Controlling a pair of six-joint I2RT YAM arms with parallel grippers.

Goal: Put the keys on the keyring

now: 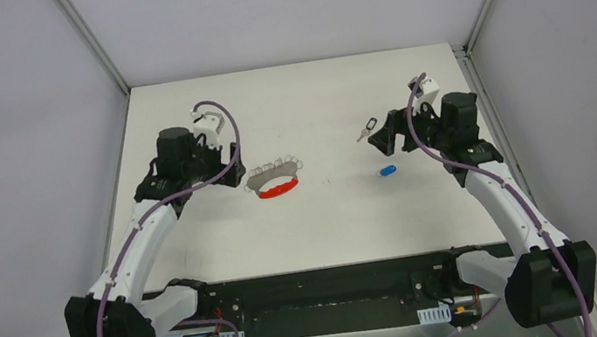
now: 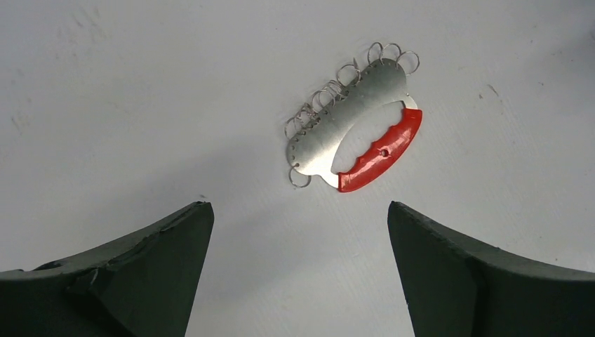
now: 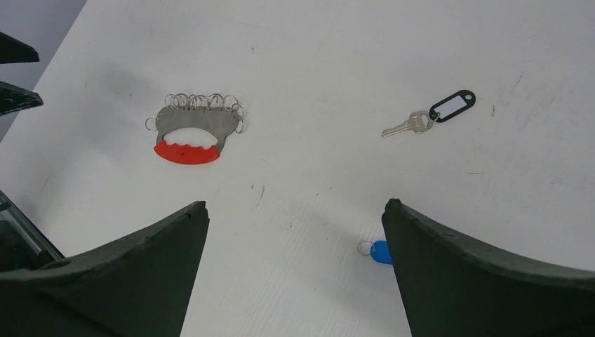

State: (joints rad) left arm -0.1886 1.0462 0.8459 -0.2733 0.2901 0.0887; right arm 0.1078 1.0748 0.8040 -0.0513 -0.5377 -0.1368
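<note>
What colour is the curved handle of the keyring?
Red. The keyring shows it best in the left wrist view.

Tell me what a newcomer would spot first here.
The keyring, a silver plate with a bright red grip and a row of small rings, lies on the table, left of middle, beside the left arm. To its right lie a blue key tag and, farther back, a silver key with a dark tag, both near the right arm. Both arms' jaws stand open, holding nothing.
</note>
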